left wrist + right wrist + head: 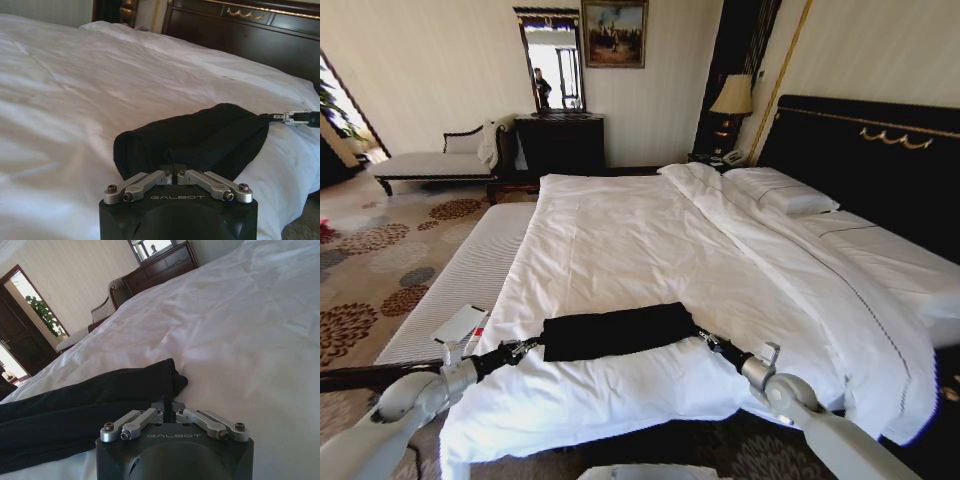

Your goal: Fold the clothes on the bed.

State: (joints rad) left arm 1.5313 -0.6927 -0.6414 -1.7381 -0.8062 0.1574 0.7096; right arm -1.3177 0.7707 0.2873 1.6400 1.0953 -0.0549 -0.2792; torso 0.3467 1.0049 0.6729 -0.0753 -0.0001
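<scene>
The clothes are one black T-shirt lying as a long flat band across the white bed, close to its near edge. My left gripper is at the band's left end and my right gripper at its right end. In the left wrist view the left gripper is shut, pinching the edge of the black cloth, and the right gripper shows at the far end. Seen from the right wrist, the right gripper is shut on the corner of the cloth.
Pillows and a dark headboard stand at the right. A white bench with a card runs along the bed's left side. A chaise, a dark dresser and a lamp line the far wall beyond patterned carpet.
</scene>
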